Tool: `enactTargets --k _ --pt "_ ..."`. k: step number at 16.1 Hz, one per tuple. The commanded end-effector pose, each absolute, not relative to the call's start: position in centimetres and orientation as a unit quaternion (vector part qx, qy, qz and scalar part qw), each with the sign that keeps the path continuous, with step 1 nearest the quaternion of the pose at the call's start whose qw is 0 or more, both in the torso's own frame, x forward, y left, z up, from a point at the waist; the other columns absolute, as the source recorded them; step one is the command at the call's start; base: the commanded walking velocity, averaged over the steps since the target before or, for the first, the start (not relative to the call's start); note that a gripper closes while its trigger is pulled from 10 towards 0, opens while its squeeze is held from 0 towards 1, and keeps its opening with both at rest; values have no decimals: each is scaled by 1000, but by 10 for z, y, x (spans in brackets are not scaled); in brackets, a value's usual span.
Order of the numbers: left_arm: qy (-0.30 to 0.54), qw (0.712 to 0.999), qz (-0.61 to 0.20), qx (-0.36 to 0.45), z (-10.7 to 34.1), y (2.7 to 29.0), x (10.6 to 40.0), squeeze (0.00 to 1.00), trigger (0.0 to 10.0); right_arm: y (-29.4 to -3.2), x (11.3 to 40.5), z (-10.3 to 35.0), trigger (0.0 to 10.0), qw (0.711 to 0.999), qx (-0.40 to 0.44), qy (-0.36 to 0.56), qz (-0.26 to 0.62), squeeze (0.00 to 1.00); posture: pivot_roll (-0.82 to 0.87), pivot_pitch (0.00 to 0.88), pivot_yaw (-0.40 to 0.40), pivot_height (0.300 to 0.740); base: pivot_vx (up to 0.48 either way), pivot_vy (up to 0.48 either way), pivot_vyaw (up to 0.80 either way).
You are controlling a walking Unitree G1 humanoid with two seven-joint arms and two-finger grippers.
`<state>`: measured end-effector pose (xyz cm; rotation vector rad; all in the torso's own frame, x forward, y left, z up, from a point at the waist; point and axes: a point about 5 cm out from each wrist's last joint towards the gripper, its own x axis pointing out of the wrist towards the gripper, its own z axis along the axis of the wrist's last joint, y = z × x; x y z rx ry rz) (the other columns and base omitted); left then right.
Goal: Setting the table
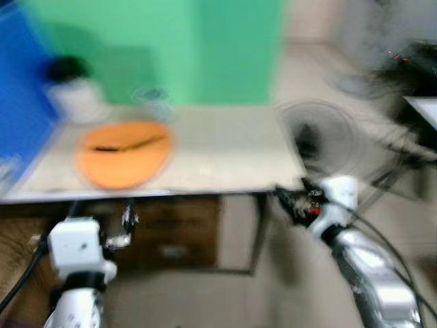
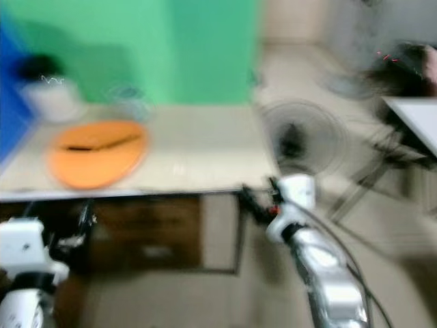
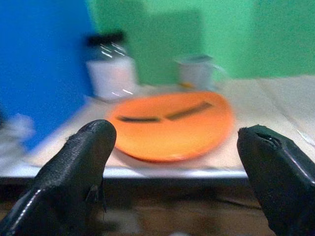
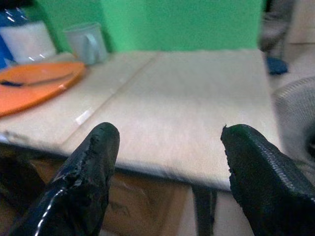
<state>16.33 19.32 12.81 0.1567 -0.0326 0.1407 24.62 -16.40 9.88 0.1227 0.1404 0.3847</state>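
Table (image 4: 187, 118) lies just ahead of both claws, slightly below them. Left gripper (image 3: 177, 147) has its fingers spread wide and empty; the orange plate (image 3: 172, 128) sits directly beyond it near the table's front edge, two dark utensils (image 3: 162, 114) (type unclear, blurred) lying on it. Right gripper (image 4: 167, 142) is likewise spread and empty, facing bare tabletop with the plate off to its left side. Farther back: a translucent cup (image 3: 196, 71) and a white jar (image 3: 110, 66) by the green wall. Judgement: approach step; let the motion blur settle, then reach.
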Motion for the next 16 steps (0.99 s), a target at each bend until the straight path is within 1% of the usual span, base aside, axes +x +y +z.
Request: enactTargets --k 1,3,5,9,13,14,16 --pt "-33 992 71 98 139 197 164 0 10000 -153 248 118 10000 972 74 25 222 0 -62 25 3 740 390 0 800" --pt "-53 991 58 107 148 196 171 0 10000 -153 249 126 10000 970 74 9 232 0 -63 22 6 740 388 0 800" --pt "-64 991 52 105 155 195 175 0 10000 -154 253 133 10000 970 102 0 221 0 -63 20 10 740 390 0 0" --pt "-62 993 15 96 159 193 184 0 10000 -150 264 142 10000 973 88 1 212 0 -64 19 13 740 388 0 0" --pt "-56 994 -4 95 159 193 191 0 10000 -143 268 149 10000 966 98 11 240 0 -65 17 10 740 368 0 0" --pt "-53 994 -11 93 159 192 192 0 10000 -142 269 150 10000 965 102 10 243 0 -65 16 10 740 364 0 -550" --pt "-35 995 -46 78 157 187 190 0 10000 -136 273 149 10000 952 143 59 264 0 -65 15 13 740 0 0 0"
